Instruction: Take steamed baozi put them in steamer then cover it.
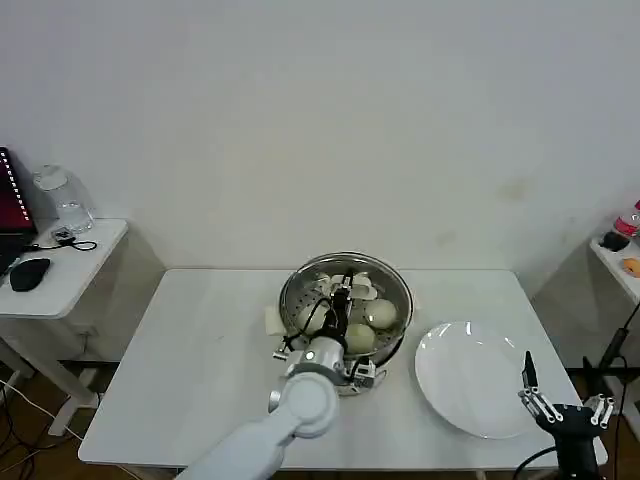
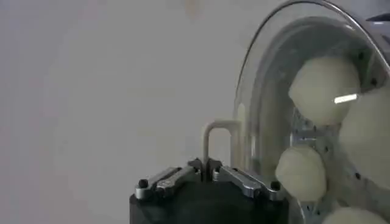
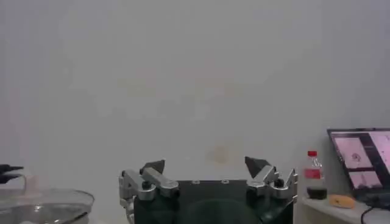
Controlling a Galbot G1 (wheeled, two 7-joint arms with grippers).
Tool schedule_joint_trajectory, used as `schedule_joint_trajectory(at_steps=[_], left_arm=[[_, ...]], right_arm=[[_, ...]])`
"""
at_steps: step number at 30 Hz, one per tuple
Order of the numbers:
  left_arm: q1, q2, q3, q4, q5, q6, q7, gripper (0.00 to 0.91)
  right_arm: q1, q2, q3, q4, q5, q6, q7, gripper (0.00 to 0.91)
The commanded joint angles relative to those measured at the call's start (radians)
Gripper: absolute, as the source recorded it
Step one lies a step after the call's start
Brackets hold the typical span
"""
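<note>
White table (image 1: 200,350); left claw (image 1: 341,296) clamped on cover (image 1: 345,290) atop steamer (image 1: 395,335); right claw (image 1: 529,385) agape.

Shiny steel steamer (image 1: 345,300) (perforated tray), smooth matt baozi (image 1: 380,314)

- The left pincer (image 1: 341,296) is reaching over the steamer (image 1: 392,283) in the middle of the white desk (image 1: 200,350).
- Baozi (image 1: 381,314) are lying inside the steamer.
- The right pincer (image 1: 527,372) is waiting beside the white plate (image 1: 460,385), fingers apart.
</note>
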Motion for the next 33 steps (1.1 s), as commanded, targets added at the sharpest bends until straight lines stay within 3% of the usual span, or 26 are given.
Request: schedule_joint_trajectory(at_steps=[1,33], left_arm=[[0.002,0.002,-0.004,0.012,0.000,0.000,-0.009,0.000],[0.000,-0.017,-0.005,0.038,-0.045,0.000,-0.026,0.000]], right_arm=[[-0.003,0.001,0.000,0.004,0.001,0.002,-0.001,0.907],[-0.023,0.012,-0.001,0.010,-0.004,0.020,-0.006,0.907]])
